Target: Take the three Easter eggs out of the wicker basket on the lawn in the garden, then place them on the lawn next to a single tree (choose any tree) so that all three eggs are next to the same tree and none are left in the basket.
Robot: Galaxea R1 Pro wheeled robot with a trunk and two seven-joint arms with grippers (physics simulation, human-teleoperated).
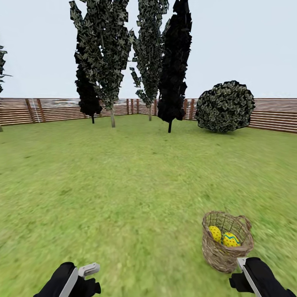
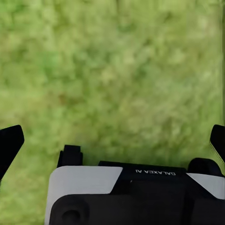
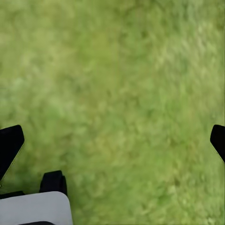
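Observation:
The wicker basket (image 1: pixel 225 247) stands upright on the lawn (image 1: pixel 123 194) at the lower right of the head view. Two yellow Easter eggs lie inside it, one (image 1: pixel 215 233) with red dots, the other (image 1: pixel 231 239) with a blue-green zigzag band. A third egg is hidden or out of view. My right arm (image 1: pixel 255 278) hangs just in front of the basket, my left arm (image 1: pixel 76 280) far to its left. Over bare grass, the left gripper (image 2: pixel 112 140) and the right gripper (image 3: pixel 112 140) are both open and empty. Several trees are in view.
Several dark narrow cypress-like trees (image 1: pixel 175 66) and a round bush (image 1: pixel 225 106) stand at the far side of the garden before a brown slatted fence (image 1: pixel 49 109). A scrap of foliage (image 1: pixel 2 66) shows at the left edge. Open grass stretches between me and them.

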